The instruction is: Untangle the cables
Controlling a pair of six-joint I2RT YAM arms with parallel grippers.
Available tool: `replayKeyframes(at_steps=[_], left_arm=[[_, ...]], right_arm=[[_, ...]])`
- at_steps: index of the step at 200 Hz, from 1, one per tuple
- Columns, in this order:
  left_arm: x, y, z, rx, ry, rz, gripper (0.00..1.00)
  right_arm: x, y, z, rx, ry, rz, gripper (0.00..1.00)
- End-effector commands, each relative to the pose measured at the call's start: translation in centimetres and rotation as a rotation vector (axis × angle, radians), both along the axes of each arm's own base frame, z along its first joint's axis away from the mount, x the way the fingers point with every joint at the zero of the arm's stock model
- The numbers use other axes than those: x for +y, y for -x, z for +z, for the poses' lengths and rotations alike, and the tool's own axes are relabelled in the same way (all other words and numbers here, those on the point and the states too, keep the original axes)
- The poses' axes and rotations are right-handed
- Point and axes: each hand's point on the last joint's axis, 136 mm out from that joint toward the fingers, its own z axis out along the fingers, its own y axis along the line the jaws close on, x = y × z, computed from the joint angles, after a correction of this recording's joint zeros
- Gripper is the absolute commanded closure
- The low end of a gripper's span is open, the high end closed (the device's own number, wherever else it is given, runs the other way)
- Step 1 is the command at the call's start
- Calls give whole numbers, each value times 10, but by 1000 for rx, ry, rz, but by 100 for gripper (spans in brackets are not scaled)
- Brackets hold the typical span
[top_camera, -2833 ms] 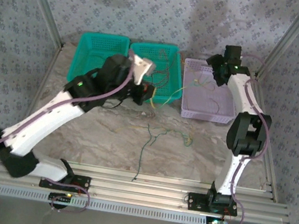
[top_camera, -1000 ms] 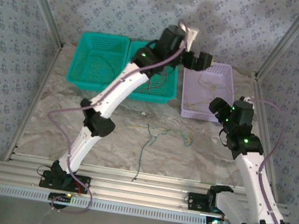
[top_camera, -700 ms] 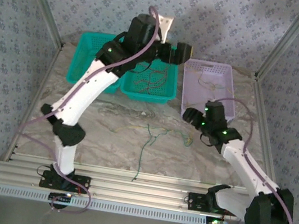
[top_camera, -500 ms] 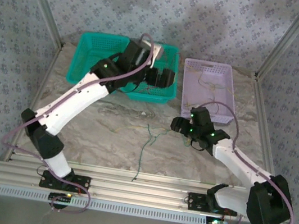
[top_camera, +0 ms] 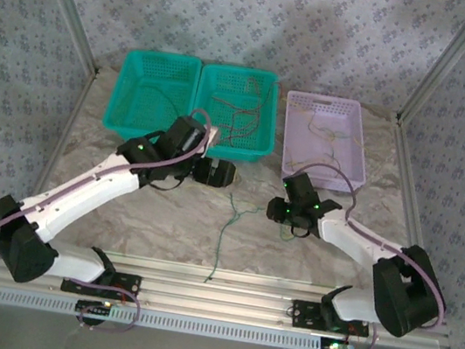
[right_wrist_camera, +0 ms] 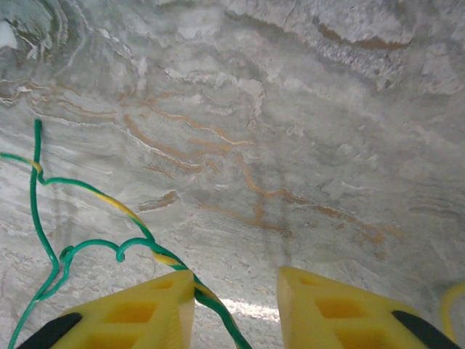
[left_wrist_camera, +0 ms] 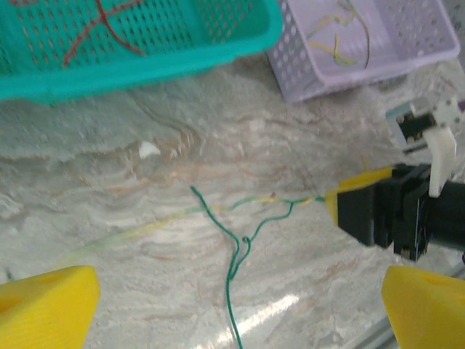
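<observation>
Cables [top_camera: 224, 226] lie in a small loose tangle on the marble surface [right_wrist_camera: 290, 145], between the two arms and in front of the baskets. At the right fingers [right_wrist_camera: 123, 313], a yellow-and-green cable [right_wrist_camera: 123, 209] runs along the inner edge of one yellow finger and into the gap. The two fingers stand apart with bare surface showing between them, so they are partly spread and not pinched on the cable. Whether that finger touches the cable or sits just above it, I cannot tell. Just beside it, a green cable [right_wrist_camera: 35, 189] curls into a little loop and crosses the striped one.

In the left wrist view, the right arm's yellow finger sits low at the end of the striped cable. The green one drops away from the crossing toward the near edge.

The left fingers [left_wrist_camera: 43, 305] are spread wide with nothing between them, hanging over the surface near the tangle. Beyond them, a teal basket [left_wrist_camera: 145, 69] holds red cables [left_wrist_camera: 102, 33]. The lilac basket [left_wrist_camera: 327, 73] next to it holds yellow cables [left_wrist_camera: 330, 40] and a dark one. From above, a second teal basket [top_camera: 158, 96] stands leftmost, touching the first, and all three sit along the far side of the surface.
</observation>
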Motion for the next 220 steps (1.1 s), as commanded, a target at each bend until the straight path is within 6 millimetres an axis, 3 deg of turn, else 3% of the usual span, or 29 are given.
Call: replayKeyframes(at_steps=[1,32,53,82,102,122,168,201,220], left_arm=[[-11,9,-8,44,88,-36,0],[-15,20,-31,112,120,-50,0],[-15,23,-39,130,118,-55,0],[-19,27,-53,168,121,-65,1],[-21,29,-59,183,126,-69,1],[-22,29,-57,174,138,-69,1],[-34,28,-37,163,221,-85,1],[-31,24,-28,151,269,-15,2],[-26,21,-22,124,297,32,2]], right_arm=[[7,5,-5,41,4,49,64],[11,9,-8,67,12,93,56],[19,14,-14,97,-24,120,57],[24,12,-21,119,-29,128,81],[26,7,-14,105,-37,132,100],[32,1,12,47,-80,155,100],[58,5,110,-111,-279,335,100],[59,12,151,-180,-397,346,100],[63,18,162,-185,-456,364,100]])
